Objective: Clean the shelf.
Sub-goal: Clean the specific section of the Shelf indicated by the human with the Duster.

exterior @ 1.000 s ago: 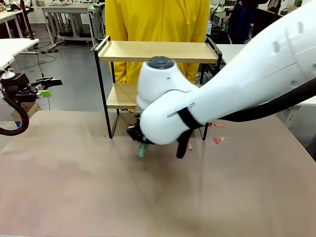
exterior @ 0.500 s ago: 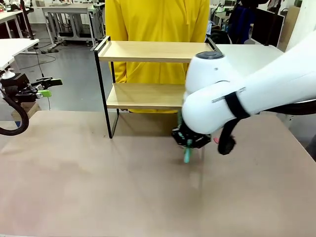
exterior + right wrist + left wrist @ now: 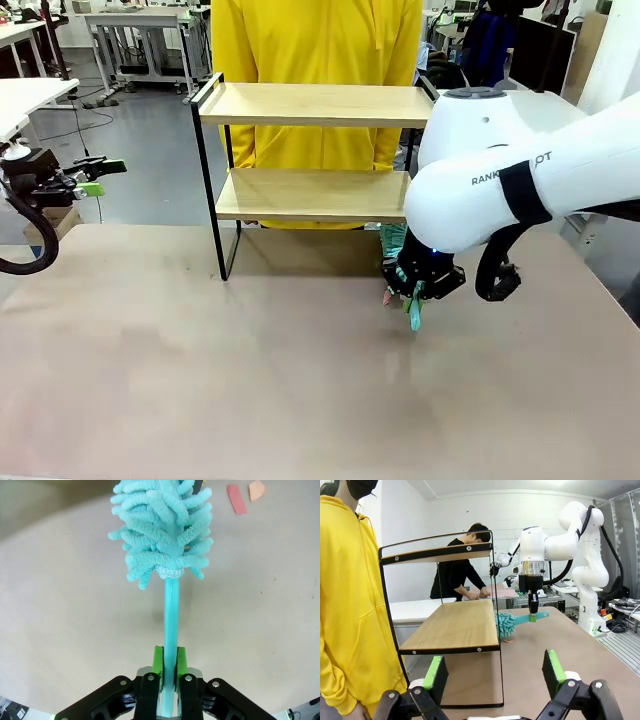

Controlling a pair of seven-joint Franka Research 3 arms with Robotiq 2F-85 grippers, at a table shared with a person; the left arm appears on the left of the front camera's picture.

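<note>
Desk [image 3: 200, 380]: carrying the shelf at its far side.
Right arm [image 3: 520, 180]: sweeping across the shelf's front; a second ago it was covering the shelf's middle, and now it is sitting by the right end.
Shelf [image 3: 315, 105]: standing upright where it was, both boards now showing.
Duster [image 3: 165, 530]: hanging low over the desk, its fluffy turquoise head [image 3: 507, 623] just beside the lower board's right end.
Right pincer [image 3: 170, 655]: clamping narrowly on the duster's handle.
Left pincer [image 3: 492, 672]: waiting unmoved off the desk's left edge, jaws gaping wide around nothing.
Scraps [image 3: 236, 499]: lying on the desk beyond the duster's head.
</note>
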